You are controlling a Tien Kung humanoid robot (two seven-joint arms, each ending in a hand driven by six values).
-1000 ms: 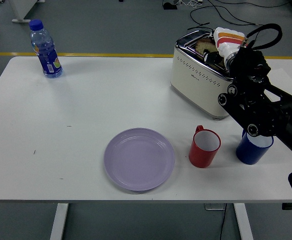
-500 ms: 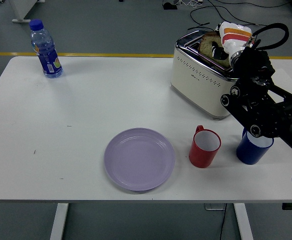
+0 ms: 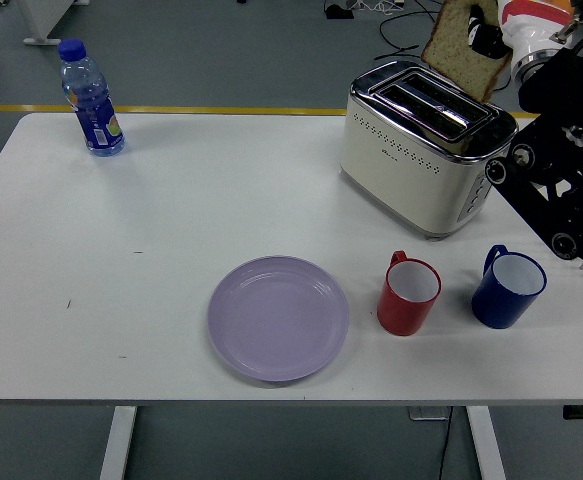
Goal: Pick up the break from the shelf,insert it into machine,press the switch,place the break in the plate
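Note:
My right hand (image 3: 493, 38) is at the top right, high above the toaster (image 3: 423, 146), and its fingers are shut on a slice of bread (image 3: 463, 46). The slice hangs tilted in the air, clear of the toaster's slots, which look empty. The cream and chrome toaster stands at the back right of the white table (image 3: 171, 220). A lilac plate (image 3: 278, 317) lies empty near the table's front edge, left of the toaster. My left arm does not show.
A red mug (image 3: 409, 294) and a blue mug (image 3: 508, 287) stand in front of the toaster, right of the plate. A blue water bottle (image 3: 90, 98) stands at the back left corner. Cables lie on the floor behind the table.
My right hand has pulled the bread slice up out of the toaster slot and raised it well above the toaster. My arm has swung up and to the right, uncovering the blue mug.

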